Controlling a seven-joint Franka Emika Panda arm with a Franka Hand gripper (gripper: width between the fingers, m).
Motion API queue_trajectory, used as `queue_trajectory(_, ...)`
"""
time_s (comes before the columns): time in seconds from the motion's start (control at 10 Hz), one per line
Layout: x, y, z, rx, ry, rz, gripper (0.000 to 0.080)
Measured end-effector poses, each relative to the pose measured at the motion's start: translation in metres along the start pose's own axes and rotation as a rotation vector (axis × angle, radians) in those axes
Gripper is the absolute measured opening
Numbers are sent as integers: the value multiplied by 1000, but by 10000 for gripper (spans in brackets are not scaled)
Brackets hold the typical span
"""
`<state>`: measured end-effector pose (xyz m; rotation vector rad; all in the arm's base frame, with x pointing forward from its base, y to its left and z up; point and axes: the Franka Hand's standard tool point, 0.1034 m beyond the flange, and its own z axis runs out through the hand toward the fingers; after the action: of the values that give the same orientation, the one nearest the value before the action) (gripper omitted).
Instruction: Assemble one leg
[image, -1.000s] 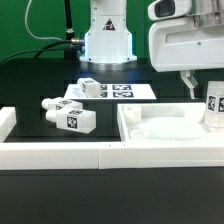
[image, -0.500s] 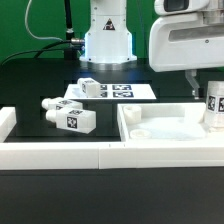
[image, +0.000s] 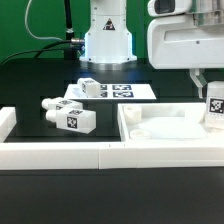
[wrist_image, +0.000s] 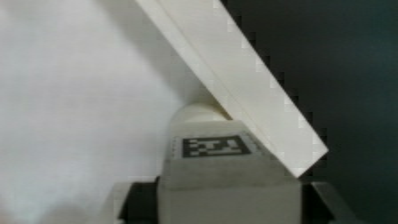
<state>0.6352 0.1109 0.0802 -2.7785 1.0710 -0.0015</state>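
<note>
**Leg held upright over the panel's corner**

The gripper (image: 212, 92) hangs at the exterior view's right, its fingers (image: 197, 84) closed on a leg (image: 213, 108). The leg is a short white post with a black-and-white tag facing the camera. It stands upright above the white panel (image: 165, 128), at the panel's corner on the exterior view's right. The panel's near rim hides the leg's lower end, so it is unclear whether the leg touches the panel.

In the wrist view the leg (wrist_image: 222, 165) fills the gap of the gripper (wrist_image: 226, 205). A dark finger (wrist_image: 135, 205) presses against each of its sides, and the tag is plain on its face. Beyond the leg's tip, the panel's raised rim (wrist_image: 240, 75) runs as a slanted white bar, with the flat of the panel (wrist_image: 71, 100) on one side and dark table on the other.

On the black table (image: 30, 85), a second leg (image: 88, 90) lies on the edge of the marker board (image: 130, 91). Two more legs (image: 76, 119) lie side by side nearer the camera, well apart from the panel. A low white wall (image: 60, 155) crosses the foreground.
</note>
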Motion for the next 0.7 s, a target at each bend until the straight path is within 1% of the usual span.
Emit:
queue_trajectory(0.1, 0, -1, 0, 2, -1, 92, 293)
queue_trajectory(0.2, 1, -1, 1, 20, -11, 289, 293)
queue_trajectory(0.3, 3, -2, 1, 52, -12, 477, 293)
queue_trajectory(0.4, 2, -1, 2, 78, -8, 594, 293)
queue_trajectory(0.5, 2, -2, 2, 84, -10, 637, 293)
queue_trajectory(0.7, 1, -1, 2, 82, -9, 583, 294)
